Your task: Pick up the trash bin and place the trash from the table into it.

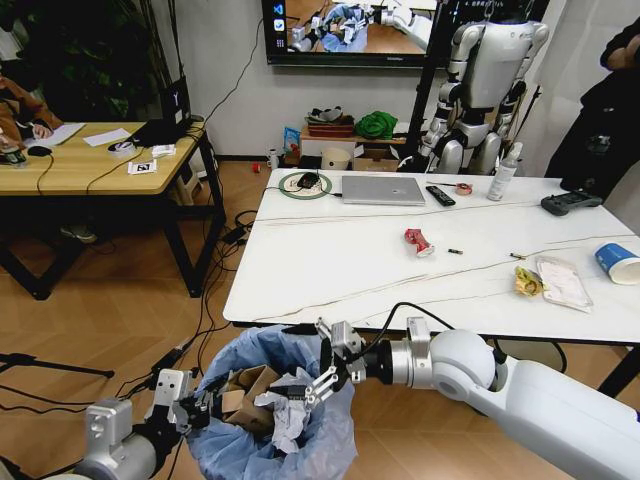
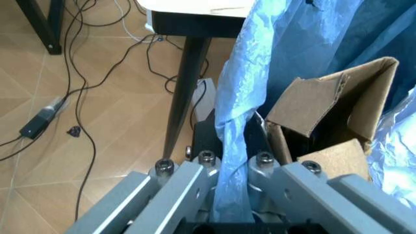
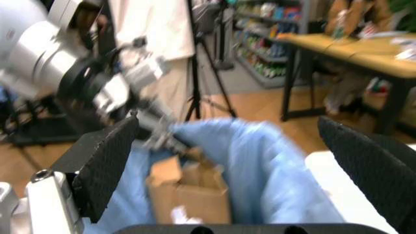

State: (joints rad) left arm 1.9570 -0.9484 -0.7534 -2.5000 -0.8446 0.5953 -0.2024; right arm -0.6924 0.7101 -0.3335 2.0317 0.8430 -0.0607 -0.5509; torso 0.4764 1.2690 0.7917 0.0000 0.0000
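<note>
Your left hand (image 1: 196, 408) is clamped on the rim of the small round trash bin with the crinkly light-blue plastic bag (image 1: 240, 452); in the left wrist view the bag (image 2: 235, 146) is pinched tight between the two metal fingers (image 2: 170, 187). The bin hangs low in front of the near edge of the white marble-look desk (image 1: 330, 265), beside its black leg (image 2: 184, 85). Inside it you see torn brown cardboard (image 2: 331, 105) and crumpled white paper (image 1: 283, 420).

Your right hand (image 1: 318, 375) is over the bin's mouth with its black padded fingers (image 3: 107, 163) wide apart, holding nothing.

On the desk there lie a crushed red can (image 1: 418, 241), a yellow wrapper (image 1: 526, 282), a clear packet (image 1: 563, 282) just beside it, and a blue-white paper cup (image 1: 617, 262) near the right edge.
</note>
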